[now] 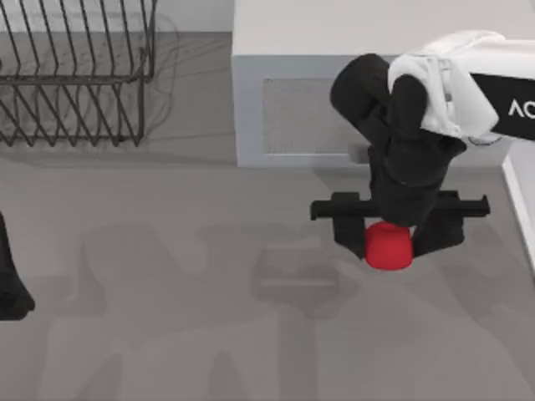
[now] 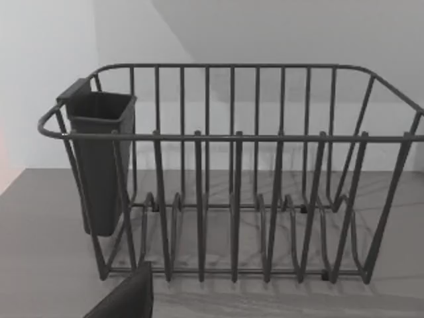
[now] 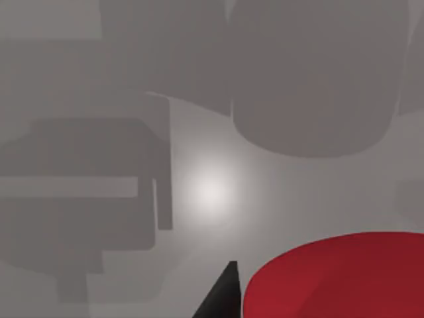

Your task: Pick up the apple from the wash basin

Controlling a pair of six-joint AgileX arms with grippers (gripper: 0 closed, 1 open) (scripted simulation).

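The apple point(image 1: 389, 249), a small bright-red rounded lump, sits between the two black fingers of my right gripper point(image 1: 390, 238), which is shut on it in front of the white box. In the right wrist view the apple point(image 3: 338, 278) lies close beside one dark fingertip point(image 3: 222, 298), and its round shadow falls well apart from it on the grey floor, so it hangs above the surface. I cannot tell a wash basin apart from the flat grey surface point(image 1: 167, 334) below. My left gripper point(image 1: 10, 292) is parked at the table's left edge.
A large white box-shaped appliance point(image 1: 334, 83) stands at the back, right behind the right arm. A dark wire dish rack point(image 1: 75, 67) with a cutlery cup point(image 2: 99, 165) fills the back left corner. A white wall point(image 1: 522, 200) borders the right edge.
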